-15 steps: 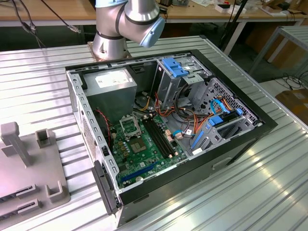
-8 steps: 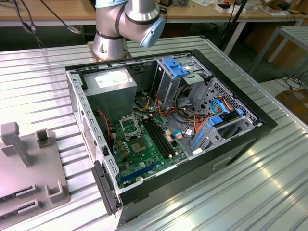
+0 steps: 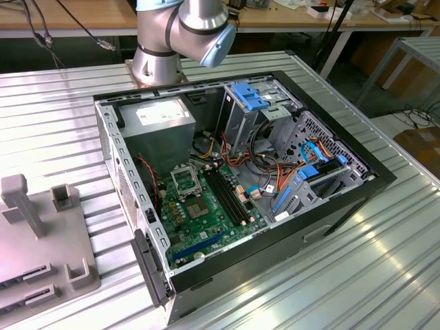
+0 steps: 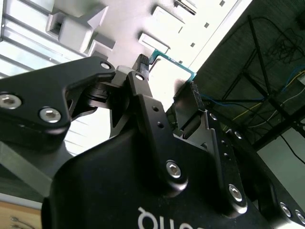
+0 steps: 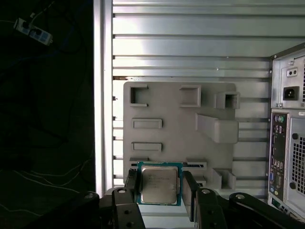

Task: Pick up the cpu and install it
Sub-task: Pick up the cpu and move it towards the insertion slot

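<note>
The jaws [image 5: 161, 188] are drawn in to the width of the cpu [image 5: 158, 183], with one black finger [image 5: 132, 185] lying against each of two opposite edges, so the chip is judged to be gripped. It has been raised off its seat. In the second wrist view the green rim of the cpu [image 4: 174, 64] is seen edge-on between the fingertips.

The cpu is held over the near end of a grey moulded holder tray [image 5: 167, 109], which rests on a ribbed metal desk [image 5: 190, 47]. Beside the tray the rear panel of an opened computer case [image 5: 286, 143] is seen.

In the exterior view the tray [image 3: 41, 240] lies at the exterior view's lower left, and the case [image 3: 357, 199] fills the middle, with its green motherboard [image 3: 206, 220] and an open square socket [image 3: 184, 180] exposed.

The chip is judged to be light, stiff and thin, with a smooth metal face and a delicate underside. It is best taken by the edges of its green carrier and kept level.
</note>
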